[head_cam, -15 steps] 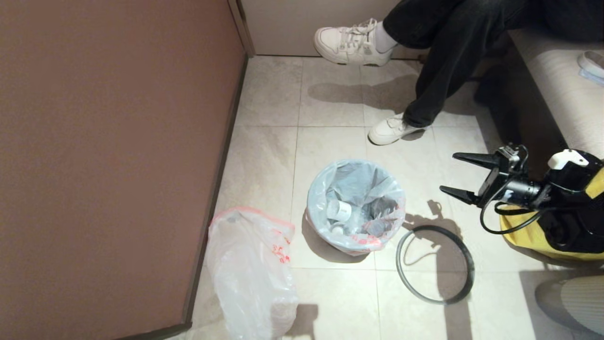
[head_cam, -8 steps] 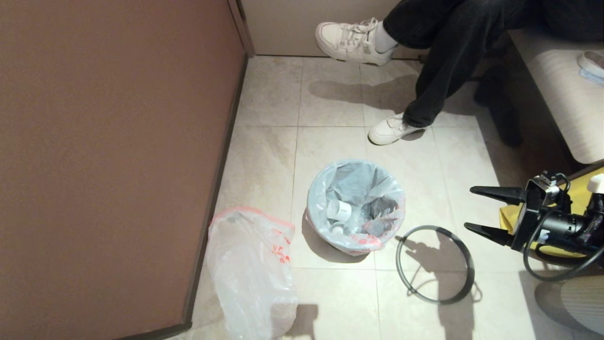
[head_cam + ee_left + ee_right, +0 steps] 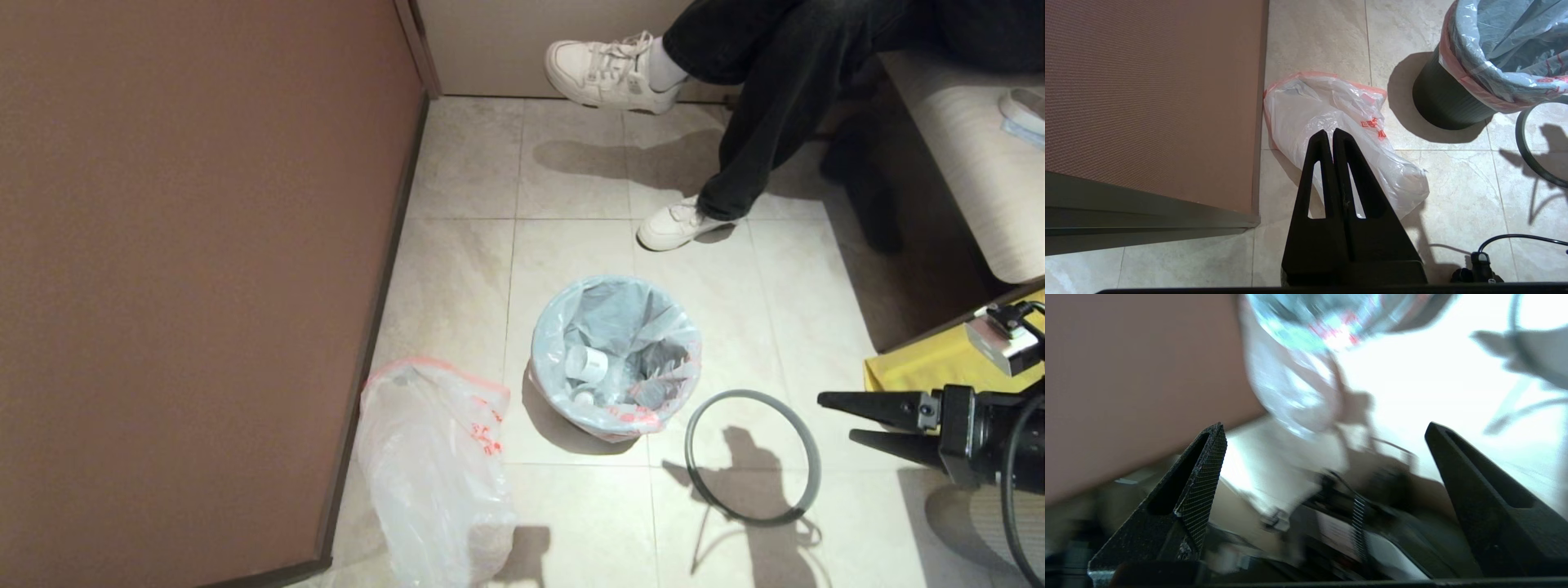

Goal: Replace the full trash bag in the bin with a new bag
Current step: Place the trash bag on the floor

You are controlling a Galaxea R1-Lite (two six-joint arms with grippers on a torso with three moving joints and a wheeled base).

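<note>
The bin (image 3: 1447,106) stands mid-floor, and the full trash bag (image 3: 629,322) lines it, folded over its edge, with a white cup (image 3: 586,362) inside. The grey hoop (image 3: 751,394) lies flat on the tiles to the bin's right, off the bin. The new bag (image 3: 433,482) lies crumpled by the brown wall; it shows again in the left wrist view (image 3: 1331,110). My right gripper (image 3: 836,416) hangs open and empty just right of the hoop, pointing toward it. My left gripper (image 3: 1329,132) is shut and empty above the new bag, out of the head view.
A seated person's legs and white sneakers (image 3: 673,224) are behind the bin. A brown wall panel (image 3: 196,245) runs along the left. A beige bench (image 3: 963,163) and a yellow object (image 3: 922,363) are at the right. A black cable (image 3: 1515,239) lies on the floor.
My right gripper has drawn back toward the near right and risen higher, away from the bin, turning as it went. The hoop, the bin and both bags have stayed put.
</note>
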